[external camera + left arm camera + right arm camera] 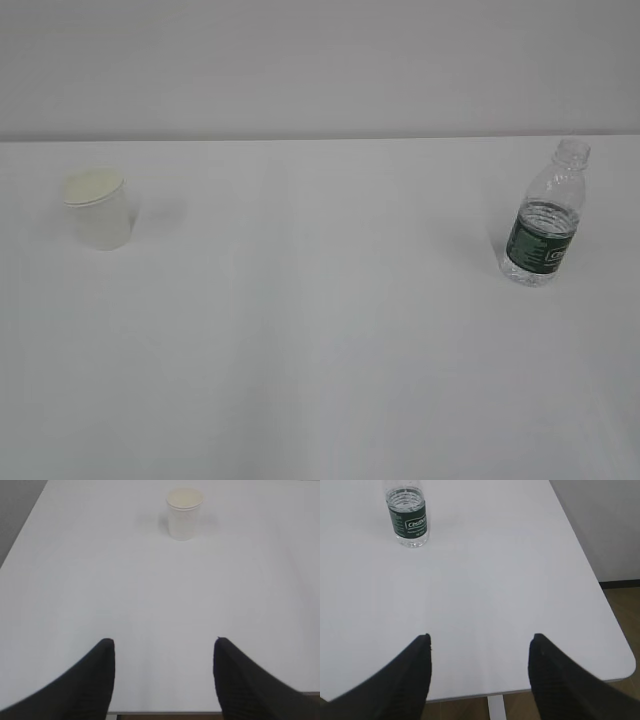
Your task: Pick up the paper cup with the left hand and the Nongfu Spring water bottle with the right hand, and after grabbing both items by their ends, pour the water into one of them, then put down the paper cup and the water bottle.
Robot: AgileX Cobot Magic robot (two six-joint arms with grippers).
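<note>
- The left hand (pixel 162 680) shows in the left wrist view as two black fingers (pixel 95 680) spread apart with only bare table between them; its jaws are released and grasp nothing.
- The paper cup (pixel 184 514) stands upright well ahead of those jaws, a little to the right of the line running out from the gap between them, and apart from both fingers.
- The cup's mouth faces up, showing a cream-pale inside; whether it holds anything cannot be told.
- The right hand (pixel 480 677) shows in the right wrist view in the same way: two black fingers (pixel 555 680) parted, jaws released, nothing between them but table.
- The Cestbon water bottle (pixel 408 517) stands upright well ahead of the right jaws and off to their left, beyond the left finger's line, touching neither finger.
- The bottle has no cap, and the water (pixel 541 222) reaches to about the top of its dark green label band.
- In the exterior view, neither hand appears; cup and bottle stand well apart on the white table (pixel 320 330).
- Count: one paper cup, one bottle, two grippers, one table.
</note>
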